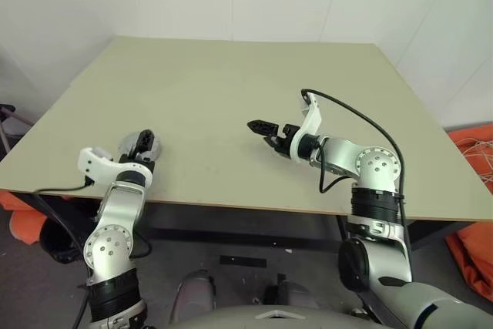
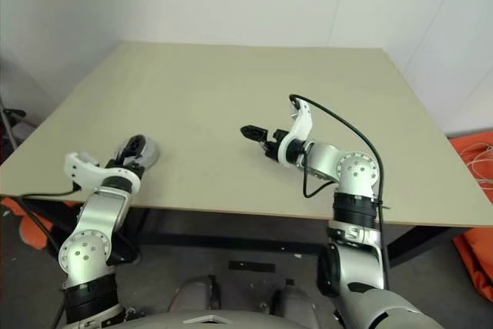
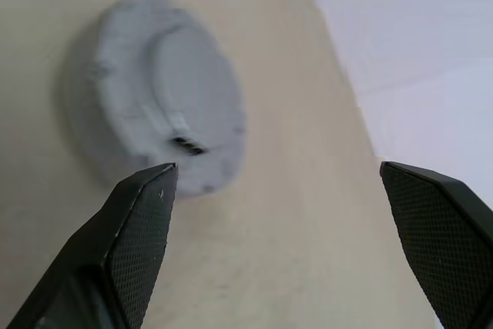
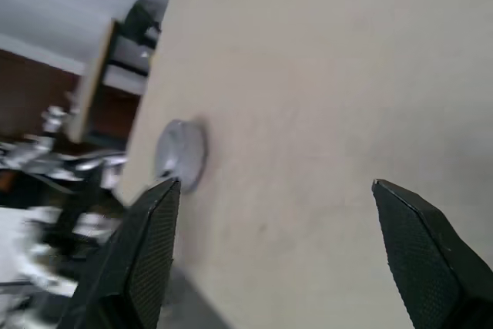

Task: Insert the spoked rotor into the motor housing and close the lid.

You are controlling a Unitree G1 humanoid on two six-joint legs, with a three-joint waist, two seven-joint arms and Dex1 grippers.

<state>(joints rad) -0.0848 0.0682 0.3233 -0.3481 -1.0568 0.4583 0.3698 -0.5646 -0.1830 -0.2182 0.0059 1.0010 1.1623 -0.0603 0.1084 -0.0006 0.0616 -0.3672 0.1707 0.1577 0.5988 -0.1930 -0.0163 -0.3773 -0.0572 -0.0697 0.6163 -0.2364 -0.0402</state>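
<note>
my left fingers (image 3: 146, 244) stand wide apart with nothing between them, low at the near left edge of the counter (image 1: 231, 82). just past them the closed motor housing (image 3: 166, 90) lies flat on the counter, its silver lid (image 3: 192, 86) on top, touching neither of my fingers. the rotor i cannot make out. farther in, over the middle of the counter, my right fingers (image 1: 266, 132) are spread open and hold nothing, well apart from the housing.
</note>
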